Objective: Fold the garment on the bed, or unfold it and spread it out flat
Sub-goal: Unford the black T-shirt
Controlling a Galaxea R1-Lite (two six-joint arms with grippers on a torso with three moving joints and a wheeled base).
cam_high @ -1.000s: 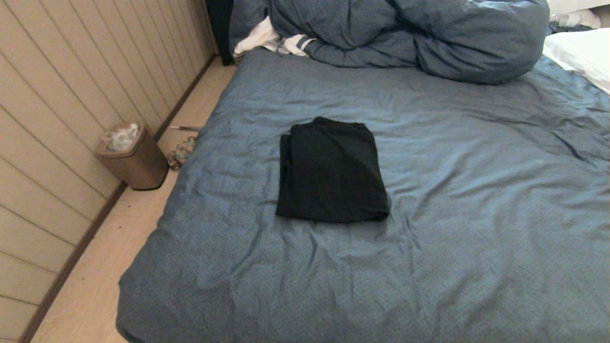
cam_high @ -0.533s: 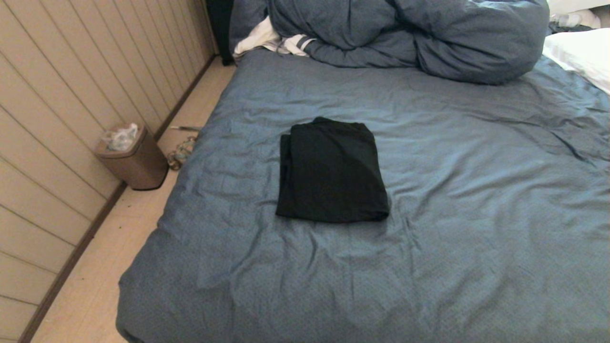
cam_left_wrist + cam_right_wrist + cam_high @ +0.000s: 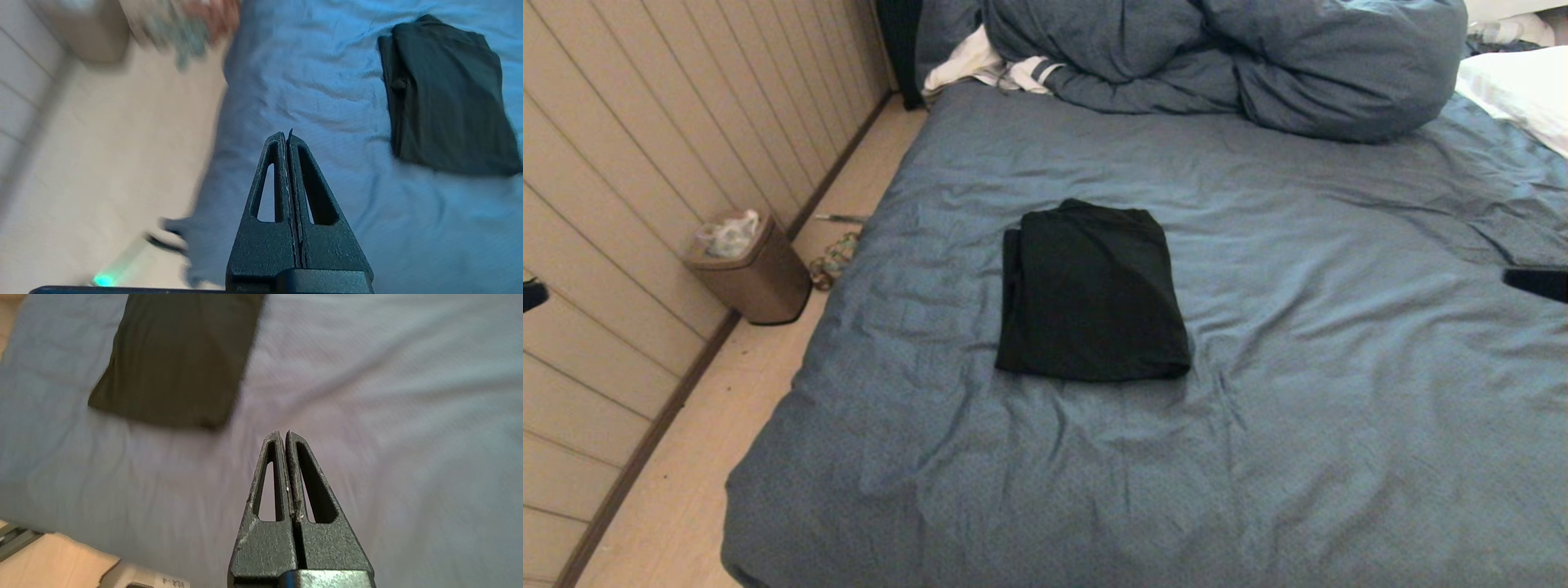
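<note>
folded black garment (image 3: 1090, 292) untouched mid-bed (image 3: 1339, 408), between pinched-shut, empty left end effector (image 3: 286, 136) and right end effector (image 3: 282, 436); unfolding and spreading all ahead.

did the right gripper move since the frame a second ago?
Yes. The right gripper has come into the head view at its right edge, over the bed, level with the folded garment. Earlier it was out of view.

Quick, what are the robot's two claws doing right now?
Left claw: shut, holding nothing, above the bed's edge.
Right claw: shut, empty, apart from the garment.
</note>
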